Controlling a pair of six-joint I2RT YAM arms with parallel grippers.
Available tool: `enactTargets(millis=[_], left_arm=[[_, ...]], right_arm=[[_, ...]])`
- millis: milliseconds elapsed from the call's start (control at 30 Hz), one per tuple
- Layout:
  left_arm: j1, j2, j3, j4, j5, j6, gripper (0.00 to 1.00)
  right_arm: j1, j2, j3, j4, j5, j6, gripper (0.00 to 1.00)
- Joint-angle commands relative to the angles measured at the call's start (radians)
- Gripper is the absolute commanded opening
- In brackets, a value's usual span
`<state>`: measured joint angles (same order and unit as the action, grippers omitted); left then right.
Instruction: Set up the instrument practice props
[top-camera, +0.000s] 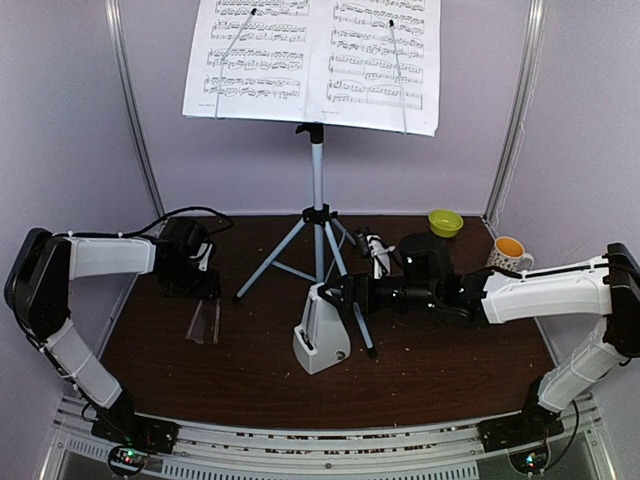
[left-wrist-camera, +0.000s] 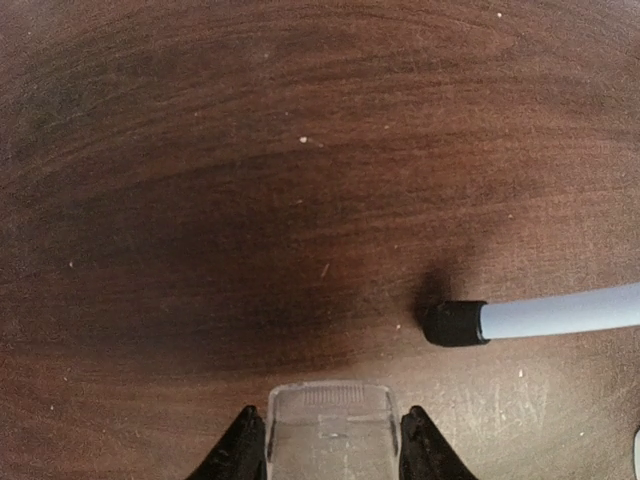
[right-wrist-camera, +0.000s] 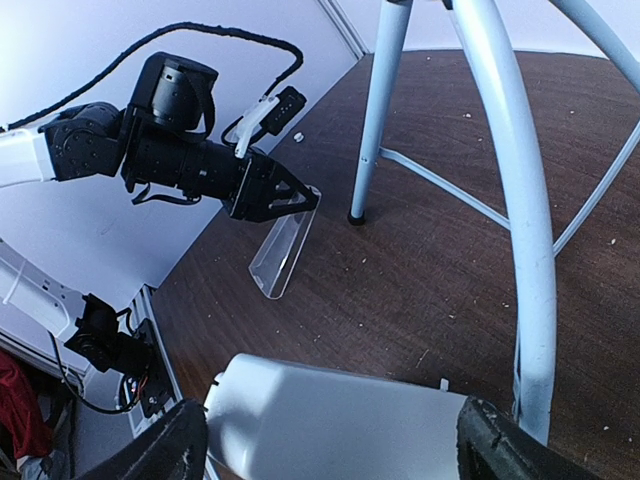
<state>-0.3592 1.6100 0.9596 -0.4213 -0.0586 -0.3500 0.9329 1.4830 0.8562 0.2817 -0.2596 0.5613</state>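
Brown bench (top-camera: 430, 370) overhead: holding clear cover (top-camera: 205, 320) in left fingers (top-camera: 200, 290), leaning on bench; straddling white metronome (top-camera: 322, 340) with right fingers (top-camera: 340, 292), beside music stand (top-camera: 317, 180) leg. Left wrist: clamped on cover from both sides. Right wrist: spread wide around metronome; cannot tell if gripping.

The table (left-wrist-camera: 300, 120) is dark wood, grained and matt. The clear cover (left-wrist-camera: 330, 430) between my matt black left fingers (left-wrist-camera: 238, 452) is glossy transparent plastic. The metronome (right-wrist-camera: 330, 420) looks smooth white plastic, I think; the music stand (right-wrist-camera: 520, 200) is satiny pale blue metal tubing, its foot (left-wrist-camera: 455, 323) black rubber
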Motion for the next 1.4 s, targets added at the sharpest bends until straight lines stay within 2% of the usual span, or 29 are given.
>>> enactTargets(millis=[0, 67, 200, 267, 367, 467, 567, 667, 767, 867, 1000, 1133, 1367], left_arm=[[0.009, 0.043, 0.049, 0.038, 0.032, 0.004, 0.25], [0.010, 0.060, 0.053, 0.043, 0.036, 0.002, 0.31], [0.010, 0.055, 0.048, 0.043, 0.041, 0.006, 0.56], [0.010, 0.030, 0.038, 0.042, 0.033, 0.006, 0.64], [0.010, -0.035, 0.008, 0.048, 0.025, -0.001, 0.70], [0.011, -0.121, -0.042, 0.073, 0.034, -0.008, 0.74], [0.000, -0.250, -0.131, 0.150, 0.083, 0.015, 0.70], [-0.061, -0.369, -0.219, 0.220, 0.096, 0.084, 0.65], [-0.139, -0.452, -0.302, 0.352, 0.152, 0.114, 0.55], [-0.201, -0.484, -0.372, 0.499, 0.232, 0.112, 0.44], [-0.284, -0.423, -0.367, 0.586, 0.223, 0.111, 0.32], [-0.331, -0.286, -0.322, 0.636, 0.207, 0.101, 0.27], [-0.404, -0.114, -0.226, 0.712, 0.178, 0.091, 0.24]], right_arm=[[0.011, 0.013, 0.036, -0.062, -0.023, -0.022, 0.87], [0.014, 0.013, 0.054, -0.057, -0.030, -0.016, 0.88], [0.022, 0.004, 0.078, -0.056, -0.037, -0.015, 0.92], [0.022, -0.010, 0.085, -0.057, -0.042, -0.015, 0.94], [0.021, -0.039, 0.090, -0.063, -0.046, -0.017, 0.99], [0.023, -0.084, 0.091, -0.086, -0.045, -0.025, 1.00], [0.022, -0.131, 0.066, -0.115, -0.040, -0.028, 0.99], [0.022, -0.182, 0.003, -0.121, -0.030, -0.017, 0.95], [0.022, -0.212, -0.076, -0.119, -0.015, -0.004, 0.88], [0.026, -0.222, -0.166, -0.100, 0.001, 0.015, 0.76], [0.042, -0.210, -0.230, -0.083, 0.042, 0.033, 0.58], [0.059, -0.163, -0.250, -0.053, 0.073, 0.049, 0.43], [0.065, -0.067, -0.242, -0.006, 0.107, 0.072, 0.31]])
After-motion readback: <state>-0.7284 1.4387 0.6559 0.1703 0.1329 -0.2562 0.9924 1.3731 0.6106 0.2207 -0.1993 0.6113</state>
